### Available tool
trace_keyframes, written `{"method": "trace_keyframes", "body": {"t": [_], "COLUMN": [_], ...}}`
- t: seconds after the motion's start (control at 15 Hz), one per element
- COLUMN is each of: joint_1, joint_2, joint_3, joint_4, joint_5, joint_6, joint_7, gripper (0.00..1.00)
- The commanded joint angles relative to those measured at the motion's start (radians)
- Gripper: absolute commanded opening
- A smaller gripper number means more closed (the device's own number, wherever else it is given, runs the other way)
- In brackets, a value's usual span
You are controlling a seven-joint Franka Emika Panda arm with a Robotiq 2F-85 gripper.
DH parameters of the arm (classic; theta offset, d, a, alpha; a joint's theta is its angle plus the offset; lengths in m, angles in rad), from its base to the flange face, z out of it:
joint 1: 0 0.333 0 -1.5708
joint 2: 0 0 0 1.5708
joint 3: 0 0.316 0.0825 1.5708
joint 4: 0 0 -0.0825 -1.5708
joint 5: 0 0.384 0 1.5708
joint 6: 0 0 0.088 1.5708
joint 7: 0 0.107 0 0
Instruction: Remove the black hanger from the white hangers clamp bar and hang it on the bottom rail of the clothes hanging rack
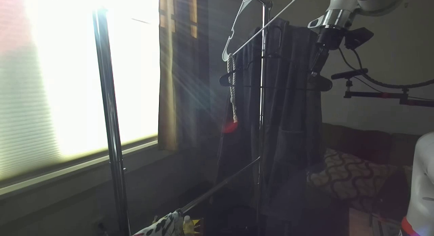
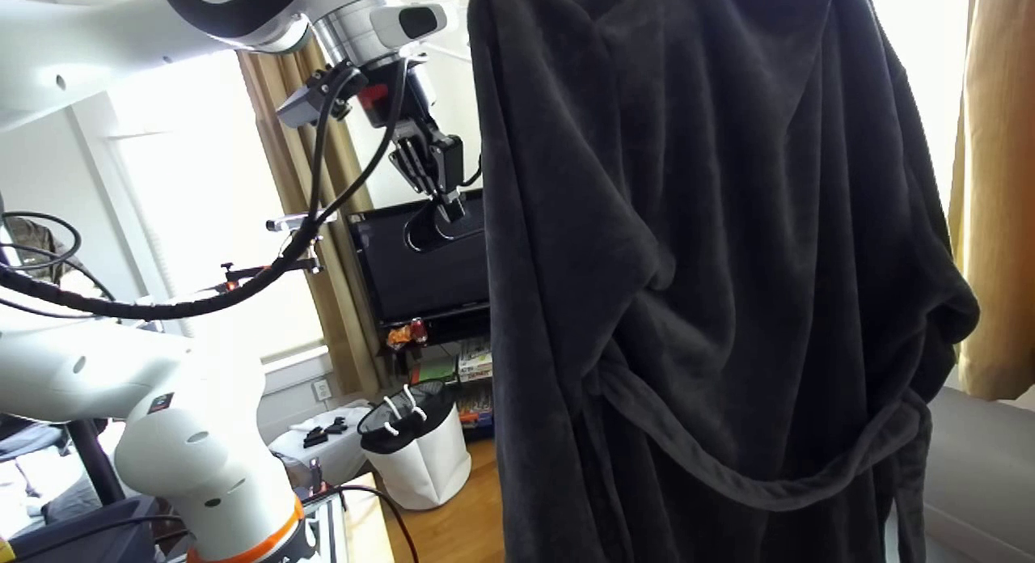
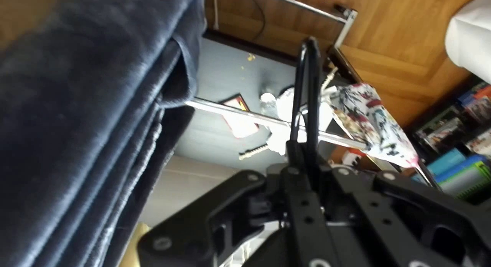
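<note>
Your gripper (image 2: 450, 207) is clenched on the black hanger (image 3: 314, 90), holding it near one end, as both exterior views and the wrist view show. You have the black hanger up in the air, nearly level, hook upward. In an exterior view, the white hanger (image 1: 250, 40) sits higher than the black hanger, its bar showing just above that hook; you cannot tell whether they touch. A pale rope (image 1: 232, 93) drops from the white hanger past the black hanger's opposite end. The dark robe (image 2: 728, 264) hangs beside the black hanger, and the clothes rack's upright pole (image 1: 262, 103) crosses its line. Well below the black hanger runs the bottom rail (image 1: 210, 191), with a patterned cloth (image 3: 378, 125) at it. In an exterior view, a dark screen (image 2: 420, 280) stands behind the black hanger and a white basket (image 2: 428, 466) lower than it.
</note>
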Motion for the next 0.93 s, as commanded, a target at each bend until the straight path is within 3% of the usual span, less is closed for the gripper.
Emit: {"method": "trace_keyframes", "body": {"t": [0.0,0.33,0.53,0.87], "joint_1": [-0.037,-0.029,-0.01,-0.013], "joint_2": [0.004,0.053,0.062,0.135], "joint_3": [0.033,0.049,0.031,0.056], "joint_4": [-0.058,-0.158,-0.152,-0.171], "joint_5": [-0.14,-0.227,-0.198,-0.224], "joint_6": [-0.049,-0.15,-0.137,-0.169], "joint_7": [0.031,0.071,0.068,0.094], "gripper": [0.01,0.01,0.05,0.01]}}
